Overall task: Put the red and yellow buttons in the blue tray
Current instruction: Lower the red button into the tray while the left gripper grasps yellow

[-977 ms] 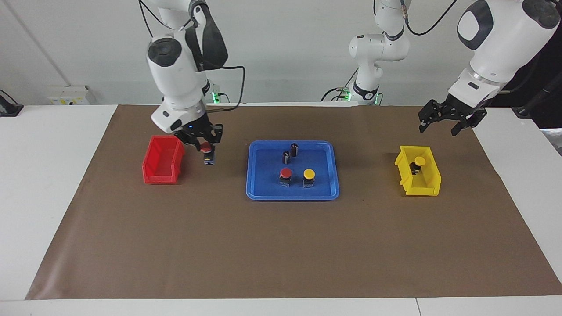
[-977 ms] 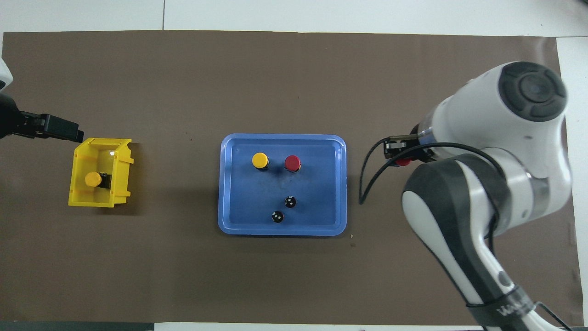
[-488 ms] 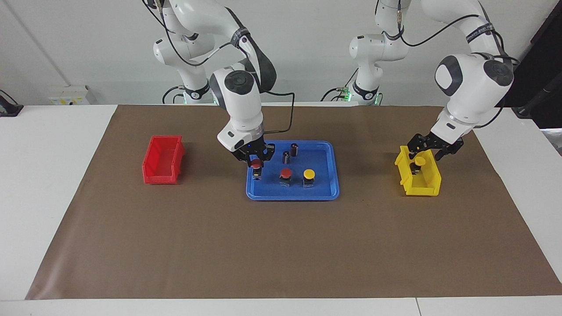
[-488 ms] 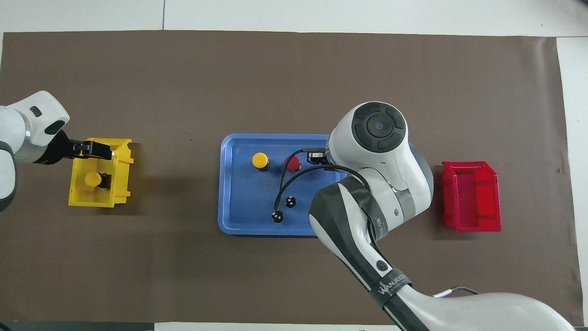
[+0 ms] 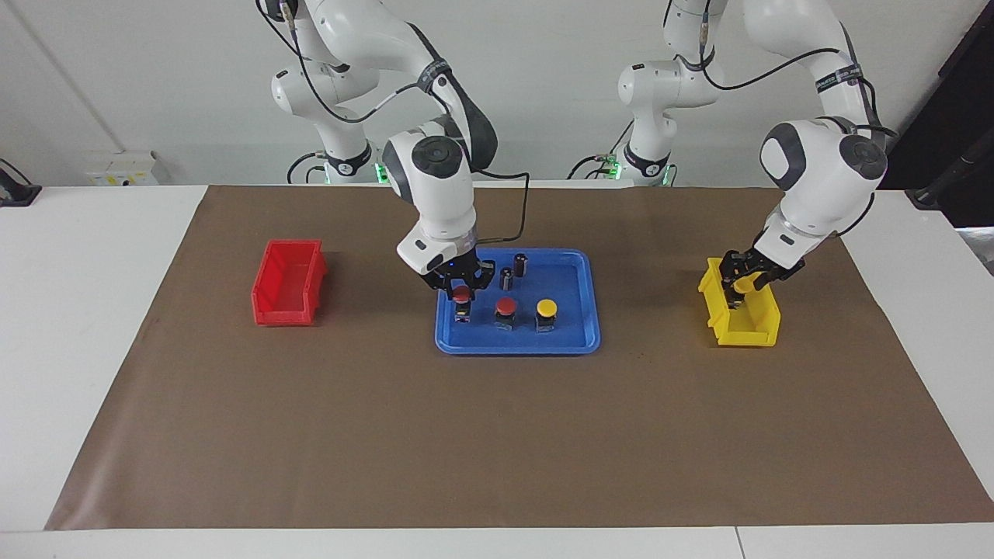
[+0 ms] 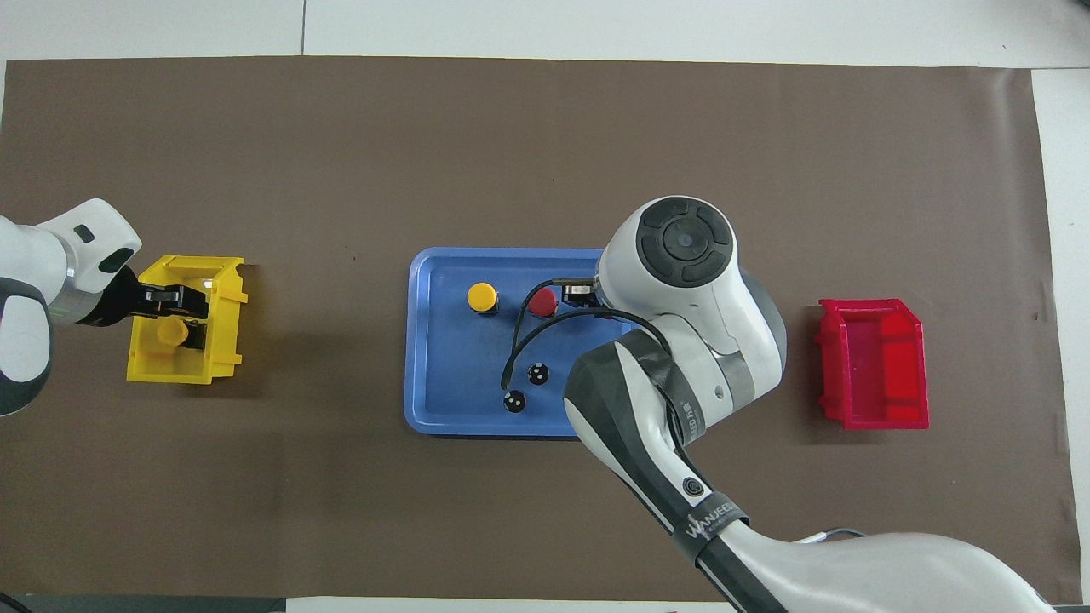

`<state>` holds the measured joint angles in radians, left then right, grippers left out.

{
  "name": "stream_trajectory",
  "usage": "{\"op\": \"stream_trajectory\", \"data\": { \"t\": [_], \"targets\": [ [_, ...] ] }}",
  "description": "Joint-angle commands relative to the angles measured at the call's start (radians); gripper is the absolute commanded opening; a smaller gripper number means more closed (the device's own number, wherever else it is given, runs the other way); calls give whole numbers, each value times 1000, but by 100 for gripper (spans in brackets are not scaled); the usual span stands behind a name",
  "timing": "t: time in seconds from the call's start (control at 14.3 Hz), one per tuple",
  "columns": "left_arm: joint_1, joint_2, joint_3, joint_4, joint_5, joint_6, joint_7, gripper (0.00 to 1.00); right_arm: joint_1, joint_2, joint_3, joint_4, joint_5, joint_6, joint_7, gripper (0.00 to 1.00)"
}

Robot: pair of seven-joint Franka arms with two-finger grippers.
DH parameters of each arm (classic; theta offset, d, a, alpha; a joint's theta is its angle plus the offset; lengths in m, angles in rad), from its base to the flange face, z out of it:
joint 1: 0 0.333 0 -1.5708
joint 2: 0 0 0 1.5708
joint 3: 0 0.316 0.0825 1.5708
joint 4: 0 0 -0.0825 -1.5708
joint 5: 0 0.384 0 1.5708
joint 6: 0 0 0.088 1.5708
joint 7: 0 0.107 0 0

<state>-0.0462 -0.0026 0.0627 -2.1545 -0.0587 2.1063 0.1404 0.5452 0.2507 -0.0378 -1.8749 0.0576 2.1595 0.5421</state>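
One red button [image 5: 462, 294] seemingly gripped in right tool [image 5: 461, 289], over blue tray [image 5: 578, 341]

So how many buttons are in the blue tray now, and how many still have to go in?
Two stand in the blue tray: a red button and a yellow button. The right gripper is setting a second red button in the tray. The last yellow button is in the yellow bin, where the left gripper reaches.

blue tray [image 5: 590, 310], red bin [image 5: 289, 283], yellow bin [image 5: 761, 326], brown mat [image 5: 497, 435], white table [image 5: 78, 310]
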Motion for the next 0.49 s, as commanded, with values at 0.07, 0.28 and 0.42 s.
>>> {"op": "stream_trajectory", "data": {
  "t": [0.07,0.28,0.42],
  "targets": [
    [34,-16,-7,-42,14,37,10,64,13,-1,-2,-41,11,46,9,22],
    [35,-16,-7,-48,14,46,8,64,13,-2,-1,-53,13,48,2,40],
    [55,-23,-7,-63,14,49,10,64,12,-2,-2,-56,11,59,-1,52]
  ]
}}
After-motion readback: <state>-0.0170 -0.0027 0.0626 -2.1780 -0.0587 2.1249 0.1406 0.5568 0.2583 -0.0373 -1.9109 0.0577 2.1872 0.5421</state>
